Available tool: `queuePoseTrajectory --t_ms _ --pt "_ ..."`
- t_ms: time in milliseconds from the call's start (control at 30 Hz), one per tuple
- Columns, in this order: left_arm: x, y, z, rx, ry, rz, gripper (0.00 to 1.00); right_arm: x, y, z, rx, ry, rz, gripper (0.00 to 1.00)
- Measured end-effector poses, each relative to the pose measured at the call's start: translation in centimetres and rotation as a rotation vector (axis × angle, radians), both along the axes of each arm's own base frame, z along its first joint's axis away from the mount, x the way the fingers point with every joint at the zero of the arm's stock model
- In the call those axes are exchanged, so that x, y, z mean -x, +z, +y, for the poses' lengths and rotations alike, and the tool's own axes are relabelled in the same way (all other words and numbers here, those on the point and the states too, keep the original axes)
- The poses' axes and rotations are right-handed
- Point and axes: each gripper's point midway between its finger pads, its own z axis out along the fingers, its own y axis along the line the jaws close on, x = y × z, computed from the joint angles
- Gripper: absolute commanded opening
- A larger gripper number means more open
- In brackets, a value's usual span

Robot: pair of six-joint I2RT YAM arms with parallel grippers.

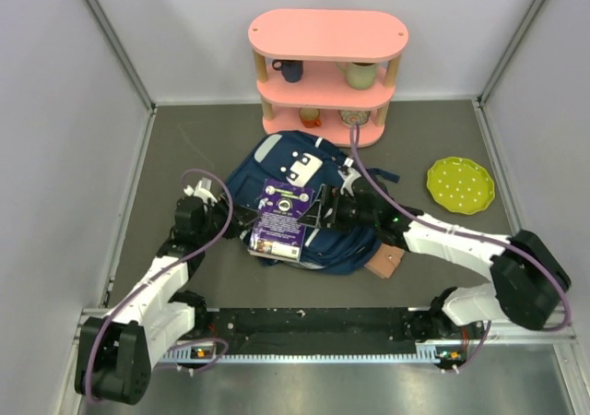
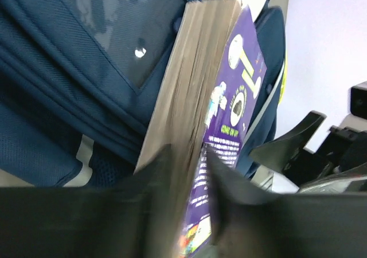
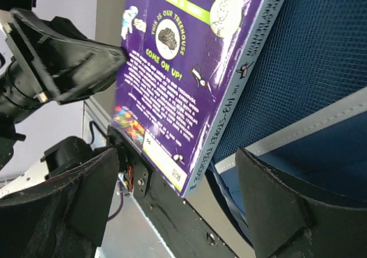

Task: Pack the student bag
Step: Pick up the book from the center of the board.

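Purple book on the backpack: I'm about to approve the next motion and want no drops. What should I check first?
1. Book inside the student bag: not ok, it lies on top.
2. Left tool astride the book's page edge: ok.
3. Left tool's hold is firm: cannot tell.
4. Right tool open, its fingers not touching the book: ok.
5. Bag opening wide enough for the book: cannot tell.

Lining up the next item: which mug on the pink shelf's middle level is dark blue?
The left mug is the dark blue one; the right mug is pale greenish cream.
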Motion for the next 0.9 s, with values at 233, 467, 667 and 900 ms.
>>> queuePoseTrajectory --t_ms 233,467,667,900 --pt "-0.4 -1.4 0.1 -0.039 -0.012 0.007 0.69 0.4 -3.7 1.3 0.018 0.006 0.139 0.78" --pt "-0.4 -4.9 -0.5 -0.070 -0.076 0.088 0.67 0.0 -4.6 2.6 0.006 -0.002 0.170 0.68" --pt "-0.6 -6.4 -2.3 -0.054 -0.151 0.104 0.38 -0.6 -6.1 4.6 0.009 0.028 0.204 0.42" --pt "-0.3 -6.4 -3.1 -0.019 -0.162 0.108 0.53 -0.8 -6.9 4.9 0.024 0.028 0.196 0.00"
